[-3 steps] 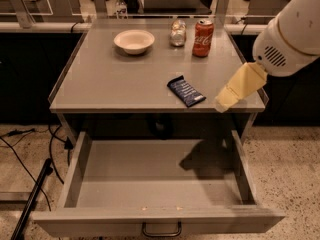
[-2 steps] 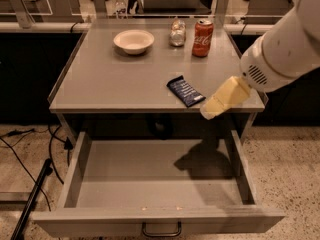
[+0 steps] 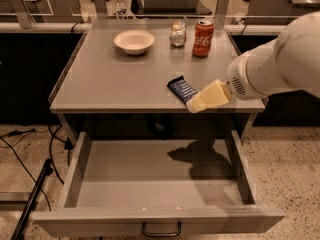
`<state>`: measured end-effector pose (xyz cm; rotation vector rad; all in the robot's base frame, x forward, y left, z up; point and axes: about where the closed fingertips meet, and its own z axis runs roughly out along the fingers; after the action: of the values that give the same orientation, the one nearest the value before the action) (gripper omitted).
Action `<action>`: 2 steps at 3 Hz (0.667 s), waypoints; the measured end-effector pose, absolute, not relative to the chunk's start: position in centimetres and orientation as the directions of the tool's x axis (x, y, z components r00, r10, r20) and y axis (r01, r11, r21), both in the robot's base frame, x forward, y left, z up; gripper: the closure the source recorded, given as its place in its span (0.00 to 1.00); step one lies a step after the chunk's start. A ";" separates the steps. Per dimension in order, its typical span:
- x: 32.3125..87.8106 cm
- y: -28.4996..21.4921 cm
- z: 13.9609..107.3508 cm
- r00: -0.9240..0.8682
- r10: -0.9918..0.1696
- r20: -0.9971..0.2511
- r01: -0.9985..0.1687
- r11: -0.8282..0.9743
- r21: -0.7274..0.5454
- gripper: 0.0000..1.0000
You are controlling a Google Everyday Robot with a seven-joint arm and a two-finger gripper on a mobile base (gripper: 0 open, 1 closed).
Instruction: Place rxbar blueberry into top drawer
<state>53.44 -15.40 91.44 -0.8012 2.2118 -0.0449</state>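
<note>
Right now my gripper (image 3: 196, 104) sits at the near end of the rxbar blueberry (image 3: 181, 89) (grasp: I cannot tell); this flat navy rectangle runs diagonally, back-left to front-right.

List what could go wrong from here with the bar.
1. The bar lies flat near the front edge of the table; the gripper, at its near end, may shove it instead of lifting it.
2. A loose hold could drop the bar short of the drawer.
3. The bulky arm hangs over the table's right side and might clip the drawer's right wall going down.
</note>
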 end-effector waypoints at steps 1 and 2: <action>55.8 -14.8 90.7 -0.499 -0.493 -0.713 -0.493 0.838 -0.235 0.00; 55.8 -14.8 90.7 -0.499 -0.493 -0.713 -0.492 0.838 -0.234 0.00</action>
<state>55.83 -14.79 90.68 -0.7158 2.1787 -0.0003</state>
